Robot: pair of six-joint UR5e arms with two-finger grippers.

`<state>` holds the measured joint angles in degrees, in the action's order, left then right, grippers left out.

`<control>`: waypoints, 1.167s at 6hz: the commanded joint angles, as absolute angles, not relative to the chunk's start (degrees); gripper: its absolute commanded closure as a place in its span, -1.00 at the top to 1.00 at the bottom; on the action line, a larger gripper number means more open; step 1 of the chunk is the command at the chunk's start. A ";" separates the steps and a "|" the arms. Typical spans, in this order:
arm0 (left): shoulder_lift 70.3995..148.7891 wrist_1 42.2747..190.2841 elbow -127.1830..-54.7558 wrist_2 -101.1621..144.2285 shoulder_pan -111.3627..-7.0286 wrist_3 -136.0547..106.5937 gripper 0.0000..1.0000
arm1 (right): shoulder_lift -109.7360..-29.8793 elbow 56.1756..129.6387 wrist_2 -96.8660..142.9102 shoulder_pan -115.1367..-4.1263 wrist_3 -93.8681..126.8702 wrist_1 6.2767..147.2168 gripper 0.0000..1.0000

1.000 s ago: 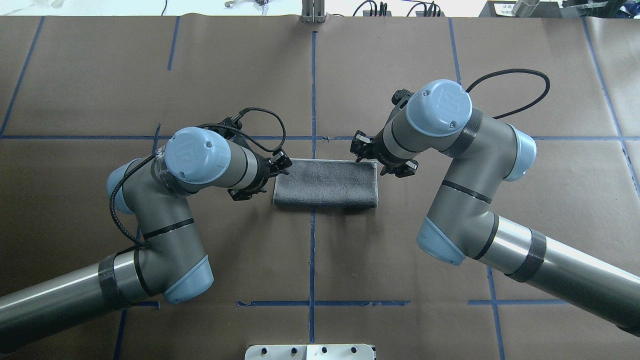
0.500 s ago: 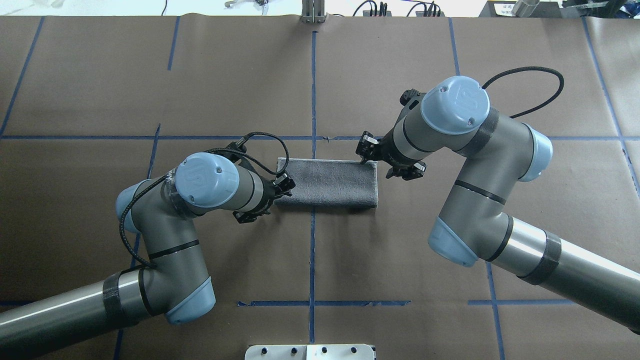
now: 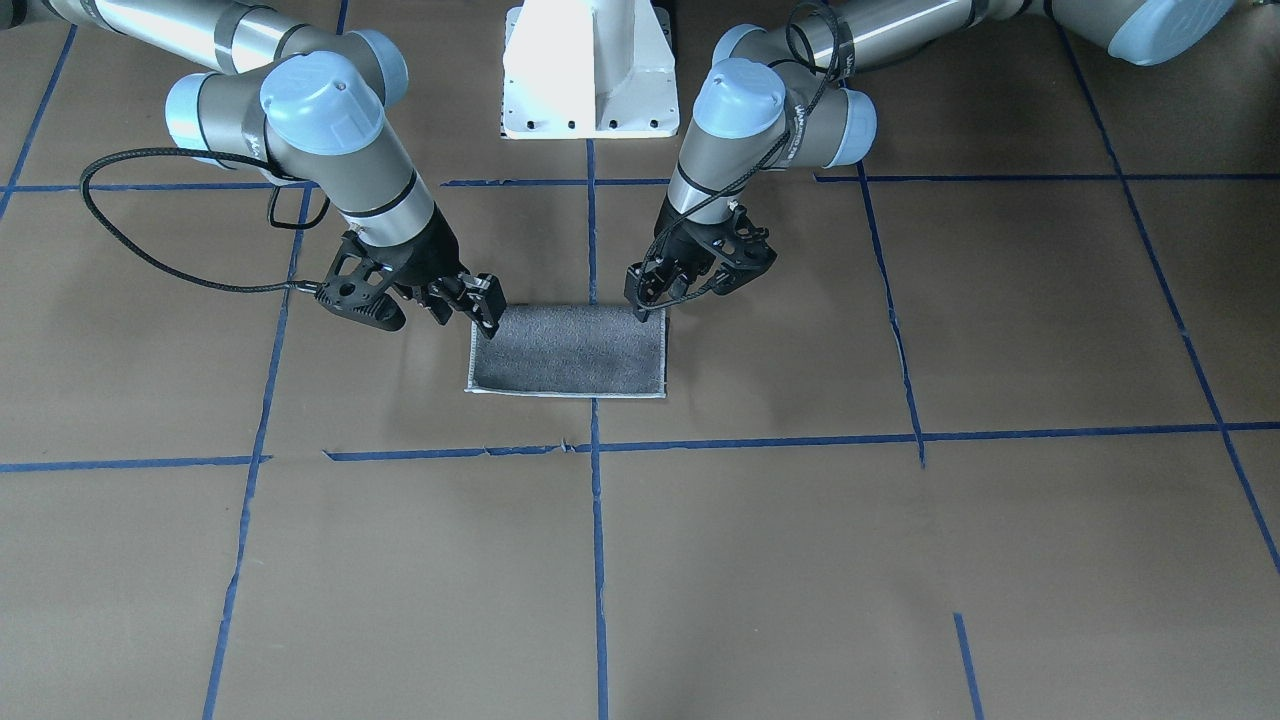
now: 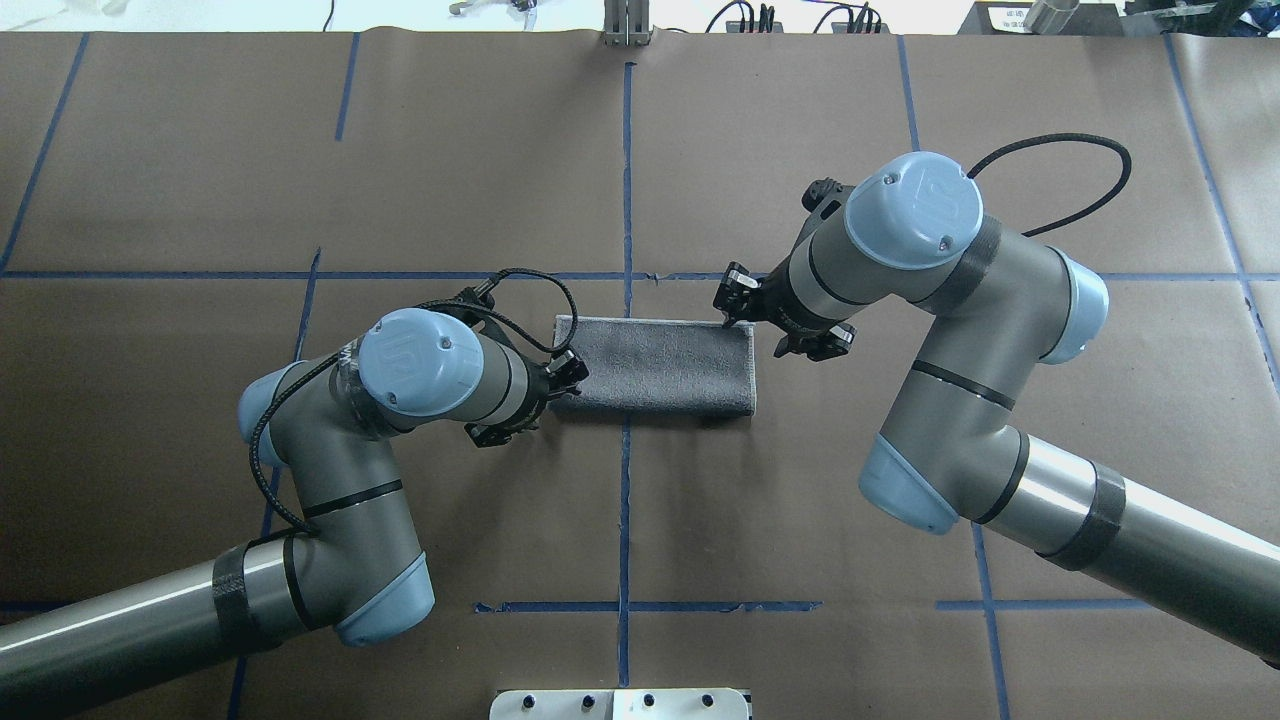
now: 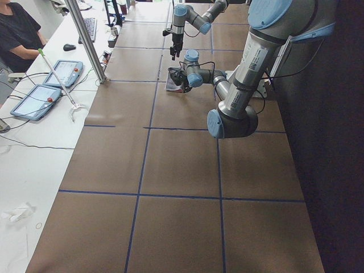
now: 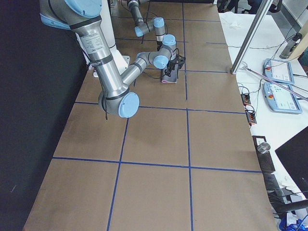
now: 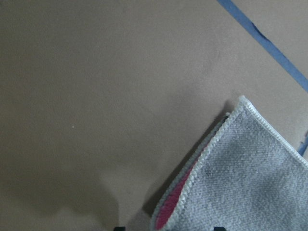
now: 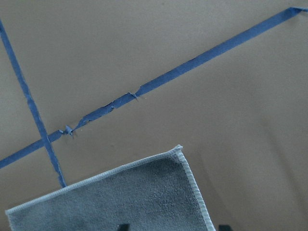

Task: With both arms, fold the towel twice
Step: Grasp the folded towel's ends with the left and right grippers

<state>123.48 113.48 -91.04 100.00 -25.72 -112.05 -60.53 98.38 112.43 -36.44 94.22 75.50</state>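
The towel (image 4: 655, 365) lies flat at the table's middle, folded once into a rectangle with the grey face up and a whitish hem along its far edge. It also shows in the front view (image 3: 570, 350). My left gripper (image 4: 568, 378) is low at the towel's left edge near the near-left corner and looks open. The left wrist view shows the towel's corner (image 7: 250, 178) with pink between the layers. My right gripper (image 4: 728, 305) hangs over the far-right corner and looks open and empty. The right wrist view shows that corner (image 8: 134, 197).
Brown paper covers the table, with blue tape lines (image 4: 625, 200) in a grid. The white pedestal base (image 3: 590, 70) stands at the robot's side. An operator (image 5: 17, 34), tablets (image 5: 62, 71) and a metal pole (image 5: 85, 40) are beyond the far table edge.
My left arm has drawn back toward the robot, carrying its gripper along the towel's left edge from around the middle toward the near corner. My right arm has shifted slightly right. The towel has not moved.
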 commanded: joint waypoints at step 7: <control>122.70 113.03 -92.37 100.37 -29.26 -107.19 -1.00 | -64.32 102.91 112.59 -37.35 94.13 76.11 0.37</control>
